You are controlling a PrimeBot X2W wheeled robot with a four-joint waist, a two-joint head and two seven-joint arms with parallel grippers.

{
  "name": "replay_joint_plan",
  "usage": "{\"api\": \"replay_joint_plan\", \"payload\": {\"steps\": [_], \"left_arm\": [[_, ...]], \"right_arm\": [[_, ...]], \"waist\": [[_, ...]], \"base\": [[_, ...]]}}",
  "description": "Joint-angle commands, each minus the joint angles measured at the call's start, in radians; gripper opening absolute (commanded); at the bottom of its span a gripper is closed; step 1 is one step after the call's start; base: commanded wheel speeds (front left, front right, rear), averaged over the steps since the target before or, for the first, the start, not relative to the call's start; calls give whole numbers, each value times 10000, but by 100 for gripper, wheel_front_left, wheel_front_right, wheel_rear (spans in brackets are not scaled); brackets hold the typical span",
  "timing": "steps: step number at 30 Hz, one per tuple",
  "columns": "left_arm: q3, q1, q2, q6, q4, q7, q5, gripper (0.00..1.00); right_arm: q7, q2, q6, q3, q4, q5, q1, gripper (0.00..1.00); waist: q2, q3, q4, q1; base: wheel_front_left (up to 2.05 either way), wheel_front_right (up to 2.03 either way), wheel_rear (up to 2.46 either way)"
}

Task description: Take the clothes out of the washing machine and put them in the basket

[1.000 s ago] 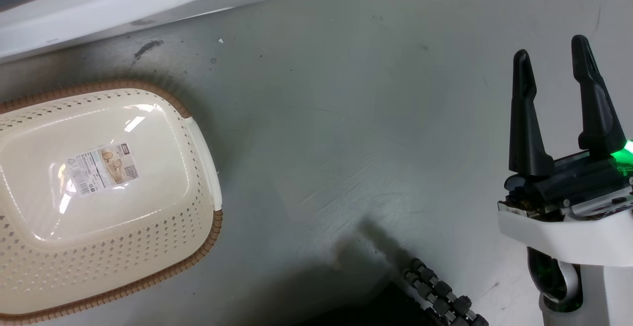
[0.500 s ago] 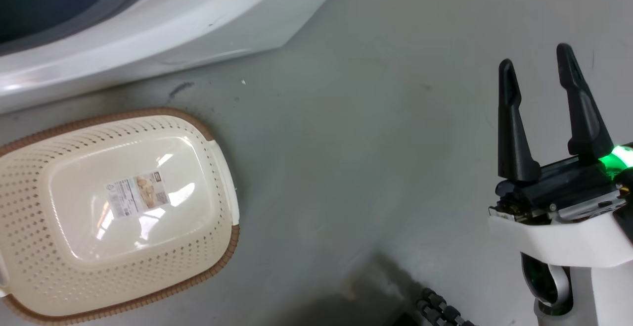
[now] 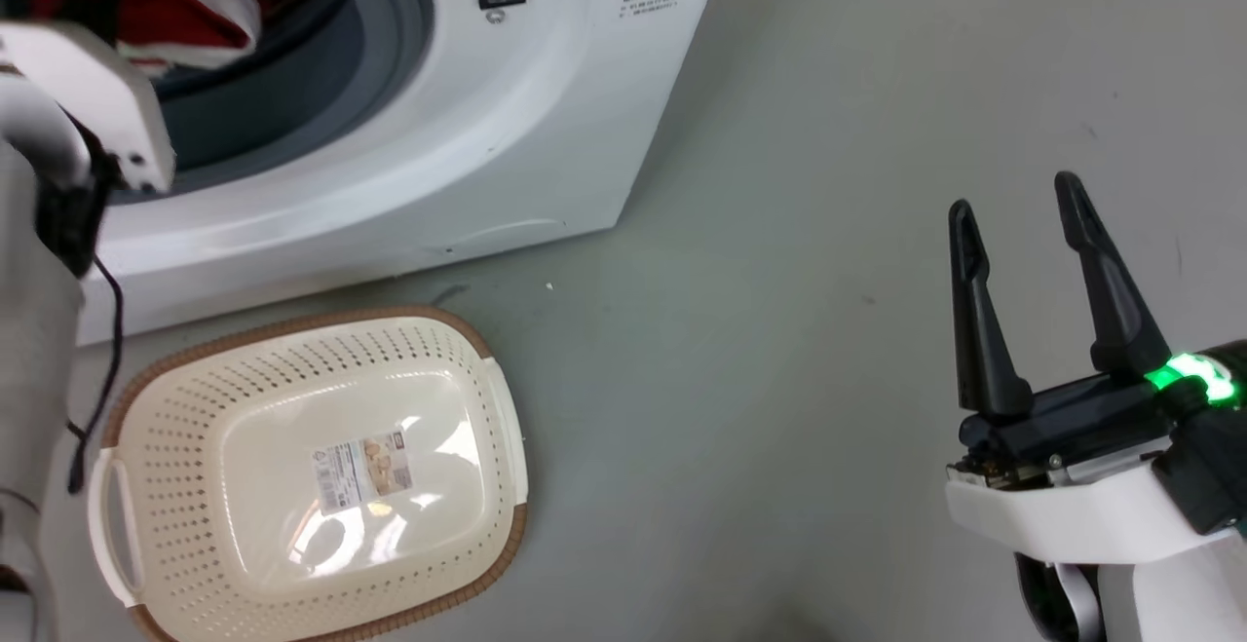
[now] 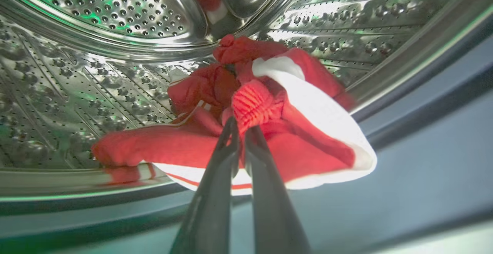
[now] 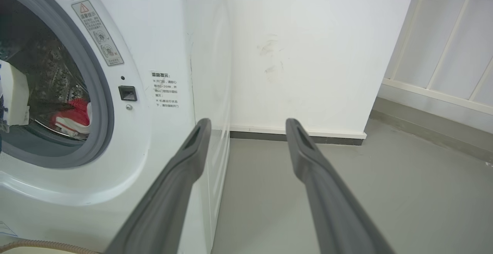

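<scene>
Grips a ribbed red fold of the clothes (image 4: 308, 130) in the left pincer (image 4: 238, 125), fingers (image 4: 213, 192) nearly closed on it, with the rest bunched just beyond the tips in the drum (image 4: 115, 11) of the washing machine (image 3: 438, 155). Holds the right pincer (image 3: 1013, 196) wide and empty, well apart. Best to draw straight back, lifting to clear the grey seal (image 4: 443, 138) with the trailing cloth, then lower to the basket (image 3: 195, 398) below and behind the left pincer.

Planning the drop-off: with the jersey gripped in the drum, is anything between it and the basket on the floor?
Nothing visible blocks it. The left gripper is shut on the jersey inside the washing machine; only the grey seal lip must be cleared. The basket sits empty on the floor before the machine.
</scene>
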Motion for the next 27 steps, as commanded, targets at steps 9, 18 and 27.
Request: {"api": "replay_joint_plan", "payload": {"steps": [9, 18, 27], "left_arm": [[-78, 1732, -547, 358, -46, -1823, -78, 0], [47, 3373, -989, 1040, -1224, -2475, -104, 0], [384, 5415, -1116, 1629, -3170, -2517, 70, 0]], "right_arm": [[-25, 0, -7, 1, 222, -348, 854, 100], [-24, -2, -7, 53, 457, -638, 1501, 100], [-24, 0, -7, 116, 635, -753, 2088, 100]], "waist": [[0, -1561, 582, 0], [0, -2691, 1062, 0], [0, -3693, 1276, 0]], "base": [[0, 0, 0], [0, 0, 0], [0, 0, 0]]}}
